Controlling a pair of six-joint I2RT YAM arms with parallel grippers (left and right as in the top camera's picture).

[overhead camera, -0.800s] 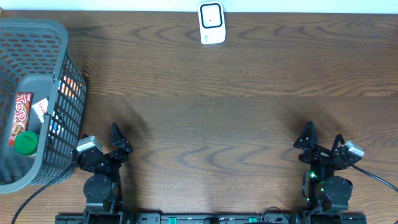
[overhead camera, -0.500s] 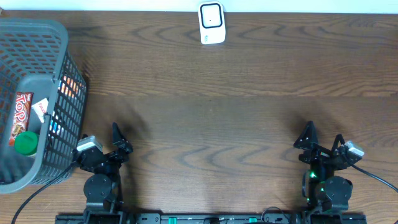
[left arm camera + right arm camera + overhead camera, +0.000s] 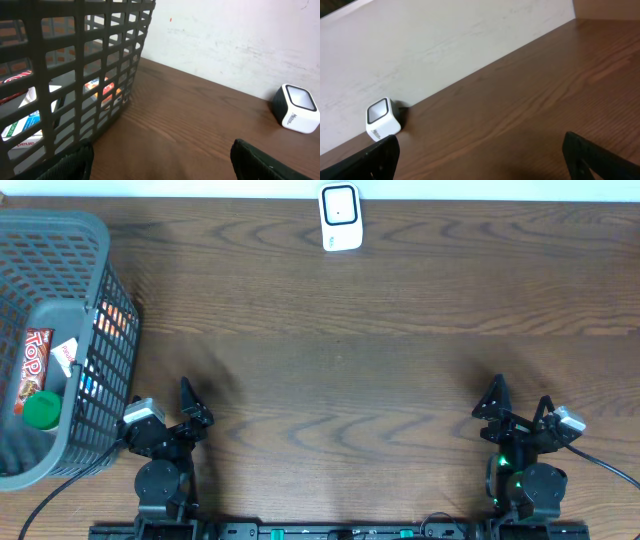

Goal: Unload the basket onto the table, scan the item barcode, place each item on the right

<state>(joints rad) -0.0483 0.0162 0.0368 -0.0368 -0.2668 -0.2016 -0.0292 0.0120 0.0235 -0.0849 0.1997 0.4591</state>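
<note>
snack bar (image 3: pixel 33 368) reading "top" lies in basket (image 3: pixel 60 225); left hand (image 3: pixel 162 167) and right hand (image 3: pixel 480 160) spread.

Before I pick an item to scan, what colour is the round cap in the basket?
The cap is green; the overhead view shows it best.

Overhead looks down, wrist views low, sharing scanner (image 3: pixel 340 218)
</note>
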